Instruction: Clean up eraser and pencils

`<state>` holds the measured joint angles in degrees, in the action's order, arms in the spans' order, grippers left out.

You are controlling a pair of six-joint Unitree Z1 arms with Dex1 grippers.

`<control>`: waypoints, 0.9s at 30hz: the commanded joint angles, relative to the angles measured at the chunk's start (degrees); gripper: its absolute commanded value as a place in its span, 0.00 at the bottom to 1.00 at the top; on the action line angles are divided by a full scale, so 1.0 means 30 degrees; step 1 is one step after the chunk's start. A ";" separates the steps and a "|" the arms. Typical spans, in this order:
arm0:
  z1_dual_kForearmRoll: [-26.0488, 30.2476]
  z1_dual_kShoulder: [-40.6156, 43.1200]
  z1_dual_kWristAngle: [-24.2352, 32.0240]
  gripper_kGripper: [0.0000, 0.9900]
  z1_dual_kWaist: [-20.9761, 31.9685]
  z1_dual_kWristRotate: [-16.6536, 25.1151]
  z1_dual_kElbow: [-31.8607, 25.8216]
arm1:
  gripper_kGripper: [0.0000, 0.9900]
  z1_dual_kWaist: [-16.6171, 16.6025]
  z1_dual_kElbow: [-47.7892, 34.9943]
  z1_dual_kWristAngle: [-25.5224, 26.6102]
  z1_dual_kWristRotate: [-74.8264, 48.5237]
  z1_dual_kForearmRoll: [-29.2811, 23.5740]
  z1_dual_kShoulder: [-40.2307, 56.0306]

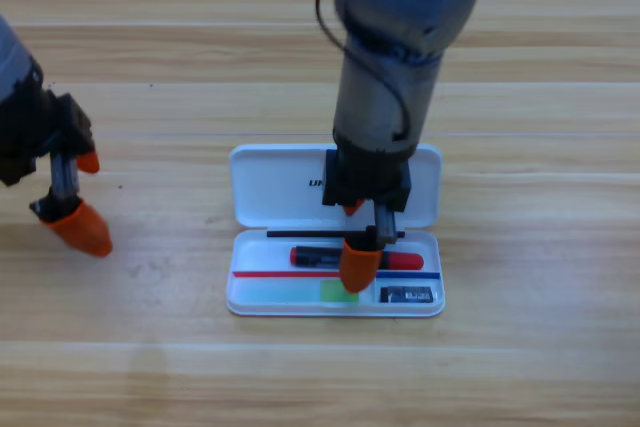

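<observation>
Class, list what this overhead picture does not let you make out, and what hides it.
- Marker middle: hidden by the right tool.
- Whitish stick: right end partly covered by that tool.
- Eraser print: too small.
- Left tool: arm cut off by the left edge.

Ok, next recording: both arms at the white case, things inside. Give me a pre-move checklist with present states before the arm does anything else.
1. Eraser inside the white case, lower right of the tray: ok.
2. Marker lying in the tray: ok, though its middle is hidden by the right tool.
3. Whitish stick with green end in the tray's lower left: ok.
4. Right tool free of the marker: ok; it points down over it.
5. Lid open and flat behind the tray: ok.
6. Left tool at the left edge, away from the case: ok.
</observation>
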<state>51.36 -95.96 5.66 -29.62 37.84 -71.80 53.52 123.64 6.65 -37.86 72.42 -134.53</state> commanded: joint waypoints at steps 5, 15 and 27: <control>-0.0714 -0.1647 0.2596 0.82 0.3516 0.0894 -0.4454 | 1.00 0.0911 -0.6527 0.3993 0.1633 -0.3543 0.9394; -0.0919 -0.6511 0.7371 0.00 0.4366 0.2036 -0.8292 | 1.00 0.0208 -1.3177 0.6396 0.4797 -0.9168 1.6045; 0.3212 -1.2751 1.2234 0.00 0.4337 0.3003 -1.2657 | 1.00 0.0179 -1.4613 0.6513 0.4856 -0.9344 1.7392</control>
<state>54.73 -125.23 40.23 -17.44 43.63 -104.90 54.98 82.06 25.09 -23.91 45.02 -85.82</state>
